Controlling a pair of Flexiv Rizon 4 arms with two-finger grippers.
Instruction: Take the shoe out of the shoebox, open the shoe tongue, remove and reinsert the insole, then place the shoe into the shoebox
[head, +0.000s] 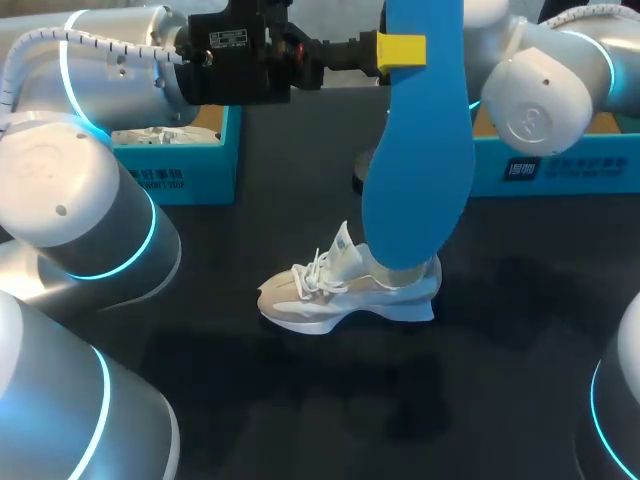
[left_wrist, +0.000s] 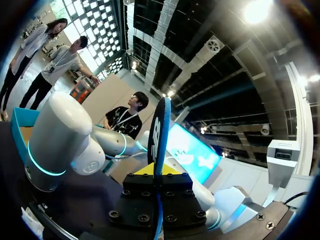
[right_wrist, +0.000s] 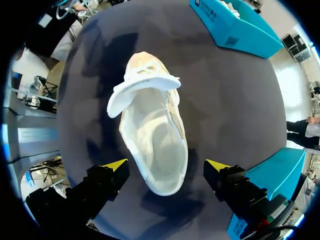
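A white and beige shoe (head: 345, 290) stands on the black table (head: 500, 400), toe toward the left. High above it my left gripper (head: 400, 48) is shut partway along a blue insole (head: 420, 150), which is held well clear of the shoe. In the left wrist view the insole (left_wrist: 160, 125) stands edge-on between the shut fingers of that gripper (left_wrist: 159, 167). My right gripper (right_wrist: 167, 165) hangs open over the shoe (right_wrist: 155, 125), one yellow tip on each side of the heel opening, touching nothing. In the head view the insole hides it.
A teal shoebox (head: 175, 165) stands at the back left, and a second teal box (head: 560, 165) at the back right, also seen as a teal box (right_wrist: 240, 25) at the lower right of the right wrist view. My arms' big joints crowd the left and right sides.
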